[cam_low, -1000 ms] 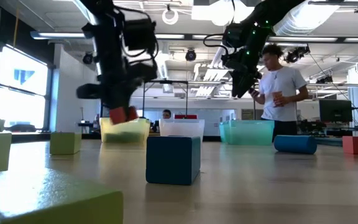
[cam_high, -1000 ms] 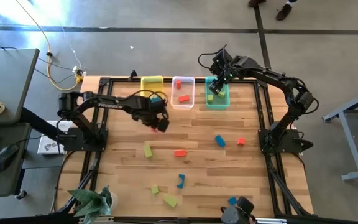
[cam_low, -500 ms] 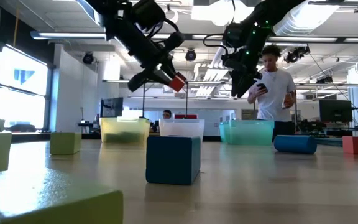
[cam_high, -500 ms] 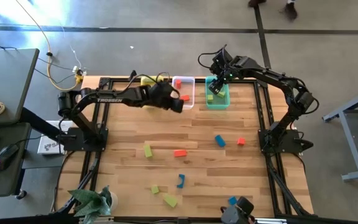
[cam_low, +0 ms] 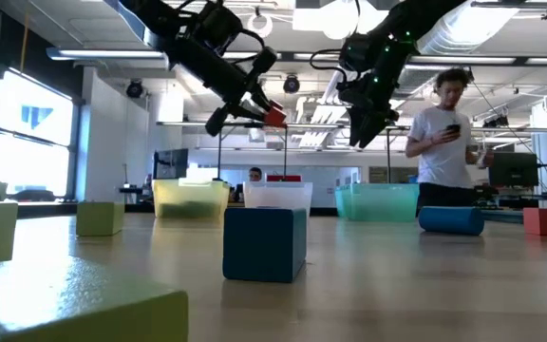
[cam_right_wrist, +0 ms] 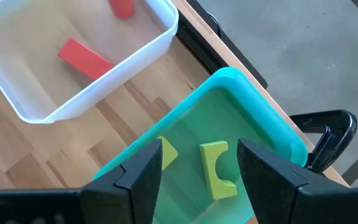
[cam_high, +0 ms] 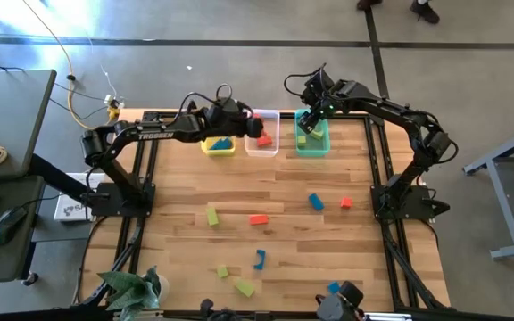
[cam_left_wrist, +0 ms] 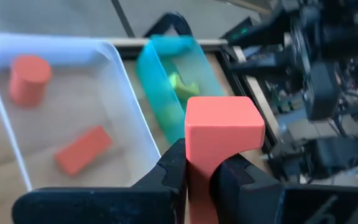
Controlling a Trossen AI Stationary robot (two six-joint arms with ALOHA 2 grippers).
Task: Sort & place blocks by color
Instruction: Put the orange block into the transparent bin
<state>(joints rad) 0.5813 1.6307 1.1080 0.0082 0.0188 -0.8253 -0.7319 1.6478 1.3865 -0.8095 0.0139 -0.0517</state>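
Wooden tabletop, bins along its far edge: left gripper (cam_left_wrist: 199, 177) clamps a red block (cam_left_wrist: 222, 134) above the clear bin (cam_high: 263, 146); right gripper (cam_right_wrist: 197, 165) hangs open over the teal bin (cam_right_wrist: 253, 102). Best release squarely above the clear bin. Both wrist views show two red pieces (cam_left_wrist: 82, 149) already inside.

bright even overhead light, backlit low view, blurred foreground, soft shadows
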